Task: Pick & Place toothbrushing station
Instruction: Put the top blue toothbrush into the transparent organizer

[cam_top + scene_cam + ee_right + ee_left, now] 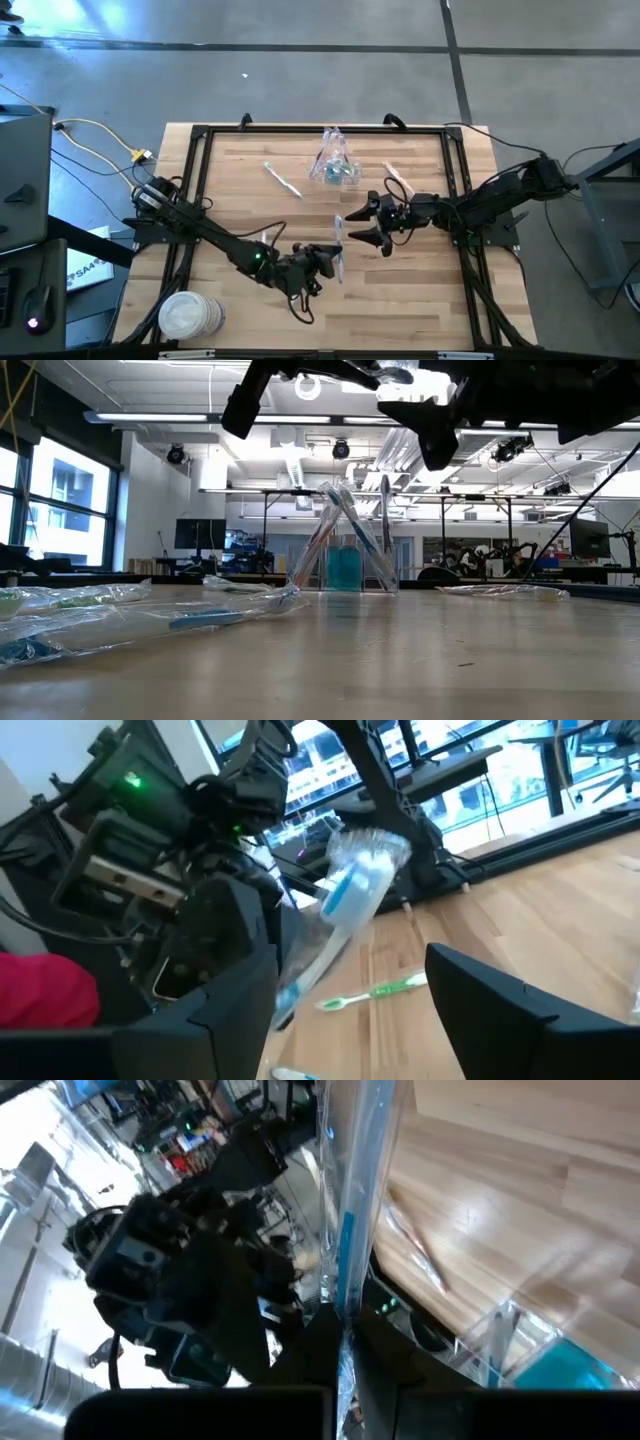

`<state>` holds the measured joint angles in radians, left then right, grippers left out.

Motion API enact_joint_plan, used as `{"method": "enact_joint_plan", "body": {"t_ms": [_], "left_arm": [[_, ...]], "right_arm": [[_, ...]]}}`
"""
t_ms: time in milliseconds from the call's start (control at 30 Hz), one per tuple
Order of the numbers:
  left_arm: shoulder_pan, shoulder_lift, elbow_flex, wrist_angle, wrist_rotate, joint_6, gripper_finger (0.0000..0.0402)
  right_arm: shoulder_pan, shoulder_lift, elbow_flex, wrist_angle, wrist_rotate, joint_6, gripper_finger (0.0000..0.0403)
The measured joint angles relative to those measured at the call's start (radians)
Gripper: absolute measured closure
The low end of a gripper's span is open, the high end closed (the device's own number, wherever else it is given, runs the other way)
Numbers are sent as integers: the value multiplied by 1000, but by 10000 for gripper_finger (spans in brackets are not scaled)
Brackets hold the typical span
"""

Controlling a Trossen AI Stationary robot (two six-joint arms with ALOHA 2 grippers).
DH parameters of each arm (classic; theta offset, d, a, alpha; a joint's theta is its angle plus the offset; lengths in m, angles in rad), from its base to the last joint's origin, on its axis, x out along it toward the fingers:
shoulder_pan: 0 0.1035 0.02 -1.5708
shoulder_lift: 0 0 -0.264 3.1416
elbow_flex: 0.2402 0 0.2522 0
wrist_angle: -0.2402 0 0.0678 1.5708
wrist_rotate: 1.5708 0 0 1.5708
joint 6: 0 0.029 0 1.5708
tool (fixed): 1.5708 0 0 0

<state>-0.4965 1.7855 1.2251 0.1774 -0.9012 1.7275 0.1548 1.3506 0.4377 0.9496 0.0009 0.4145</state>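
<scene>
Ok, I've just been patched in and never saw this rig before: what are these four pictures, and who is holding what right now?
They show two dark robot arms at a wooden table. One camera looks straight down, one sits at table height, and one rides on each wrist.

The left gripper is shut on a wrapped toothbrush, near the table's middle. The left wrist view shows that wrapper rising from between its fingers.

The right gripper faces it, open and holding nothing, with the toothbrush just ahead of its fingertips.

Farther back stands a clear cup with toothbrushes in it. More wrapped toothbrushes lie loose. A round tub with a white lid sits at a corner.
</scene>
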Motion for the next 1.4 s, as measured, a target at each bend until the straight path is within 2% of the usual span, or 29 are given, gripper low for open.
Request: {"method": "enact_joint_plan", "body": {"t_ms": [333,567,800,967,1167,1400], "left_arm": [[70,2,0,8,54,4,393],[105,30,0,72,79,43,394],[100,32,0,143,83,75,394],[90,33,0,160,62,104,394],[91,33,0,162,67,101,394],[91,33,0,163,133,74,394]], "right_arm": [[0,0,0,5,18,0,156],[0,0,0,-7,21,0,156],[0,-1,0,-20,32,-6,156],[0,-1,0,-63,124,-26,156],[0,-1,0,-33,104,-26,156],[0,0,0,-32,94,-34,156]]}}
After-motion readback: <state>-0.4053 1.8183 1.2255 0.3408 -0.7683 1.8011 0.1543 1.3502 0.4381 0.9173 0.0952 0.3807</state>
